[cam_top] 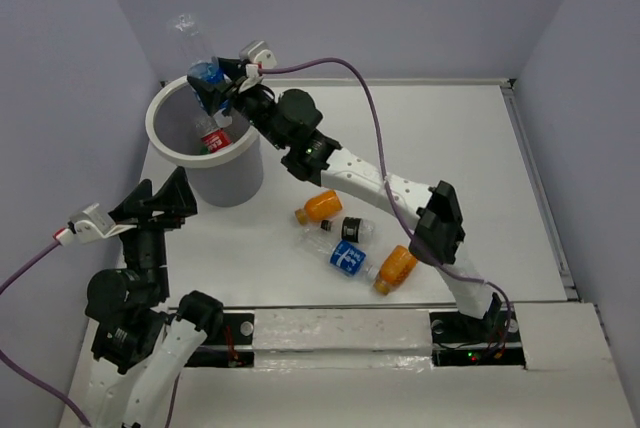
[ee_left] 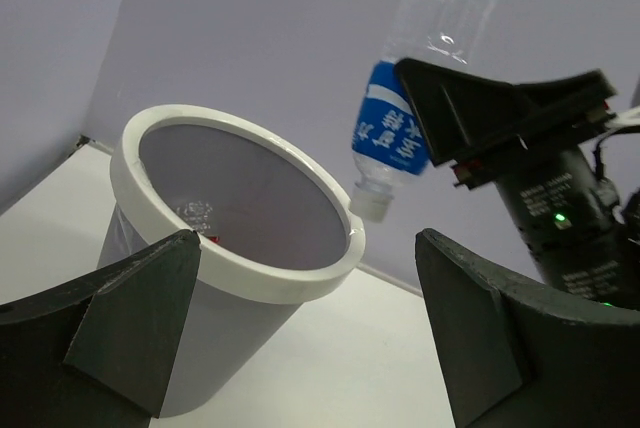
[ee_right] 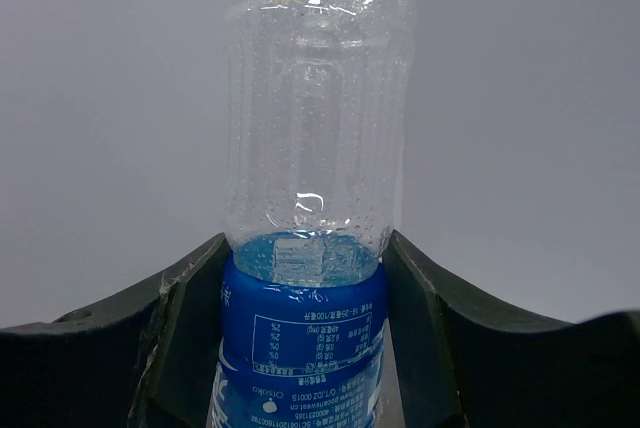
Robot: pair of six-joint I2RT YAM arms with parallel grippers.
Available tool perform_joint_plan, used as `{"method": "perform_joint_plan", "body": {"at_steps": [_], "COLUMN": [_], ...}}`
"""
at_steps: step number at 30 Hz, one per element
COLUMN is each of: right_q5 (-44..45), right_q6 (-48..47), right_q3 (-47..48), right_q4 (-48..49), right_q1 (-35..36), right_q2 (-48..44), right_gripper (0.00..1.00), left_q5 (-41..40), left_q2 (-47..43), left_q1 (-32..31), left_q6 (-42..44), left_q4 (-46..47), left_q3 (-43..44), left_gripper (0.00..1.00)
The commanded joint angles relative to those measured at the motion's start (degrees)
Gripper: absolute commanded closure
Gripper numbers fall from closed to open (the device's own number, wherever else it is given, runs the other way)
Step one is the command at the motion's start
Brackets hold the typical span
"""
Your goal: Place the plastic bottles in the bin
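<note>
Grips blue-labelled bottle [cam_top: 190,38] cap-down in right end effector [cam_top: 215,91] | hangs it above bin [cam_top: 152,120], cap near rim beneath end effector | shows left end effector [cam_top: 165,198] spread open, empty | risks clipping rim on release, tipping bottle onto worktop [cam_top: 450,168].

Plain lavender-grey walls [cam_top: 400,8] enclose a white table [cam_top: 450,148] on three sides.

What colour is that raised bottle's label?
Blue with white print; left wrist view shows the bottle label best.
</note>
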Motion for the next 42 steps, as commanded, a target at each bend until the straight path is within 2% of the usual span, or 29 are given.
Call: {"method": "perform_joint_plan", "body": {"at_steps": [1,2,4,6,7,8,11,12,19,21,23,24,25,26,27,28,30,31,32,34,37,39,42], "right_q5": [-3.1,-3.3,-2.7,-2.0,-2.1,-2.3,-3.0,-3.3,-3.9,-3.8,-1.7,-0.4,3.1,4.9,7.1,12.4,17.1,21.3,22.8,23.8,24.1,23.1,23.1], "right_q6": [0.8,1.3,1.3,1.3,1.4,1.3,1.1,1.1,1.6,1.4,0.7,0.2,0.1,0.4,0.4,2.6,9.4,11.9,14.8,21.0,28.0,31.6,34.4], "right_q3": [14.2,18.1,19.9,19.4,17.4,16.6,15.8,16.2,12.8,10.0,1.6,-2.3,-11.2,-16.1,-21.2,-30.9,-40.7,-45.7,-54.6,-62.3,-71.1,-75.3,-78.1], "right_q4": [6.3,5.4,4.5,4.1,4.1,4.1,2.8,1.3,-0.5,-0.7,-0.7,-0.7,-0.7,-0.9,-0.9,-2.8,-6.6,-7.8,-9.3,-14.8,-26.7,-33.9,-39.9], "right_q1": [-1.1,-1.1,-1.1,-1.1,-1.6,-1.6,-1.6,-1.6,-2.7,-3.2,-3.2,-3.2,-3.2,-3.2,-3.2,-3.2,-3.2,-3.2,-3.2,-3.2,-3.2,-3.2,-3.2], "right_q2": [8.6,11.9,14.1,14.6,14.1,13.6,12.2,11.9,8.3,4.4,-0.1,-5.8,-9.1,-16.0,-16.1,-23.1,-30.3,-37.3,-40.7,-50.0,-58.1,-64.7,-71.4], "right_gripper": [0.53,0.53,0.53,0.44,0.30,0.23,0.16,0.09,0.06,0.07,0.09,0.09,0.11,0.13,0.15,0.17,0.22,0.24,0.26,0.27,0.23,0.19,0.14], "left_q5": [2.0,1.9,1.7,1.9,2.0,2.0,2.4,2.5,3.7,4.4,7.2,9.0,13.8,16.5,19.7,25.9,32.4,37.2,39.1,45.1,51.2,51.9,44.6], "left_q2": [0.9,0.8,0.6,0.6,0.6,0.7,1.0,1.0,2.3,2.8,4.1,4.7,6.3,7.3,8.2,10.4,13.2,16.3,18.1,23.4,30.6,34.6,42.7], "left_q1": [0.4,0.4,0.4,0.3,0.3,0.2,0.2,0.3,0.3,0.3,0.3,0.3,0.3,0.3,0.3,0.3,0.2,0.1,0.1,0.0,-1.0,-3.9,-10.7], "left_q6": [0.0,0.0,0.2,0.2,0.2,0.1,0.1,0.1,0.3,0.3,1.0,1.4,1.7,2.2,2.3,2.3,2.3,2.3,2.1,1.7,2.0,2.7,6.5], "left_q4": [2.4,2.4,2.4,2.5,2.5,2.4,2.4,2.5,2.5,2.4,4.2,4.6,5.5,5.9,6.5,7.8,8.3,8.6,8.7,8.6,8.0,6.6,0.1], "left_q3": [0.2,0.1,0.1,0.0,0.1,0.0,0.0,0.0,0.0,0.0,-0.2,-0.4,-0.4,-0.4,-0.4,-0.6,0.0,0.2,0.4,1.2,2.9,4.5,8.5], "left_gripper": [0.01,0.01,0.01,0.01,0.01,0.01,0.01,0.01,0.01,0.01,0.01,0.01,0.01,0.01,0.01,0.01,0.01,0.01,0.01,0.02,0.02,0.03,0.09]}}
